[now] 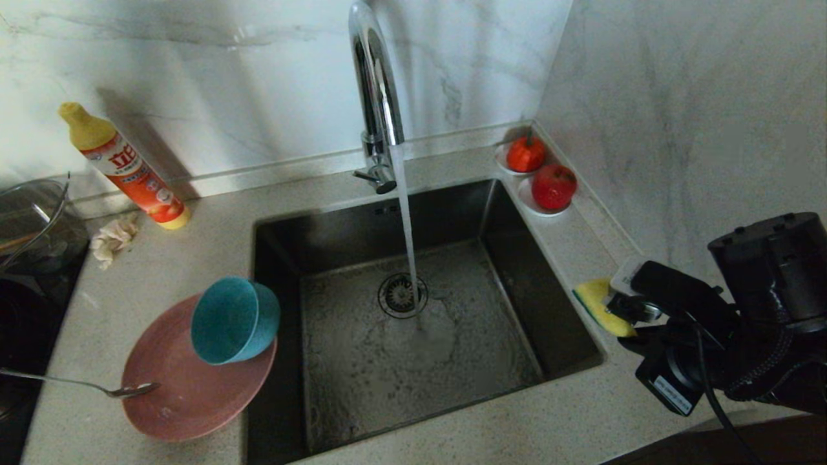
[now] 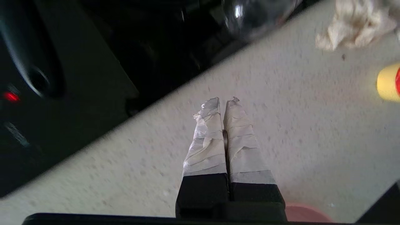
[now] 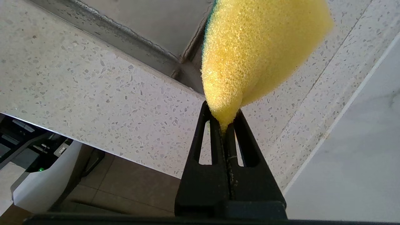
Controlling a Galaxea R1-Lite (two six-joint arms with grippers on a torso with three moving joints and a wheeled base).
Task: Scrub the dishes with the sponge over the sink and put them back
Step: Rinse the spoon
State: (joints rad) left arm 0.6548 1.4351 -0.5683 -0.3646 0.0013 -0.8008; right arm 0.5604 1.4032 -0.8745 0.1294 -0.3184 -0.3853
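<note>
Head view: right gripper (image 3: 225, 120) clamps sponge (image 3: 250, 47) right of sink (image 1: 452, 213); left gripper (image 2: 223, 103) pressed together on the spoon's handle, above counter (image 2: 281, 131) left of sink.

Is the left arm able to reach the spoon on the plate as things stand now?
Yes. The left end effector is shut on the spoon's handle above bare counter, and the spoon's head is over the plate's left rim. It need not open first.

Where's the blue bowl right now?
In the head view, the bowl lies tipped on the pink plate, on the counter left of the sink.
</note>
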